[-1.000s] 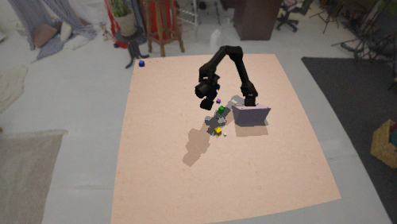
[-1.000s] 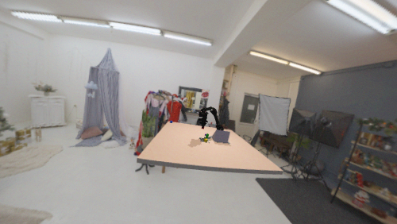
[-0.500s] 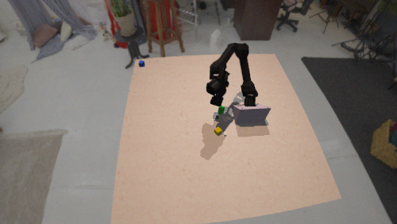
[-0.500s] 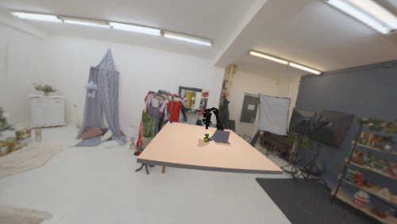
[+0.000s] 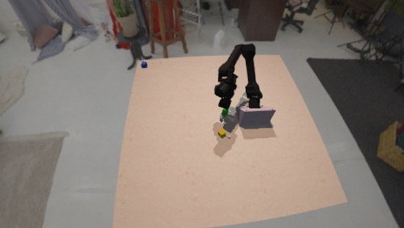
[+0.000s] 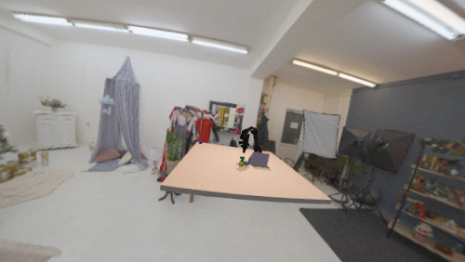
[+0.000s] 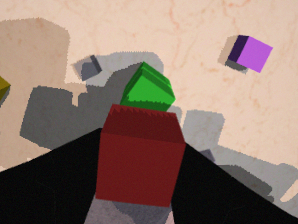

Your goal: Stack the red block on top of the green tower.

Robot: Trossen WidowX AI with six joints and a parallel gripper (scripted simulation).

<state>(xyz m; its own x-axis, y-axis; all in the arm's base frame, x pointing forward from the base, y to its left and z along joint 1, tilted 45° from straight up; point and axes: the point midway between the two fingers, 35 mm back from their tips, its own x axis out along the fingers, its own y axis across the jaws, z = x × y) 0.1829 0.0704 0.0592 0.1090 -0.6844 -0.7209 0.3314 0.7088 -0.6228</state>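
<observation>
My gripper (image 5: 225,105) (image 6: 245,150) (image 7: 139,143) is shut on the red block (image 7: 139,172), which sits level between the black fingers in the wrist view. The top and exterior views do not show the red block clearly. The green tower (image 5: 225,112) (image 6: 242,159) (image 7: 151,90) stands upright on the table (image 5: 170,178) (image 6: 232,183). In the top view it shows just below the gripper. In the wrist view its top lies just beyond the red block, whose far edge hides the tower's near part. The exact height gap between them cannot be told.
A yellow block (image 5: 221,133) (image 7: 3,90) lies in front of the tower. A purple block (image 7: 257,54) and a small grey block (image 5: 221,119) (image 7: 90,69) lie near it. A grey-purple wedge-like box (image 5: 256,118) (image 6: 259,160) stands to the right. A blue block (image 5: 144,65) lies at the far left corner.
</observation>
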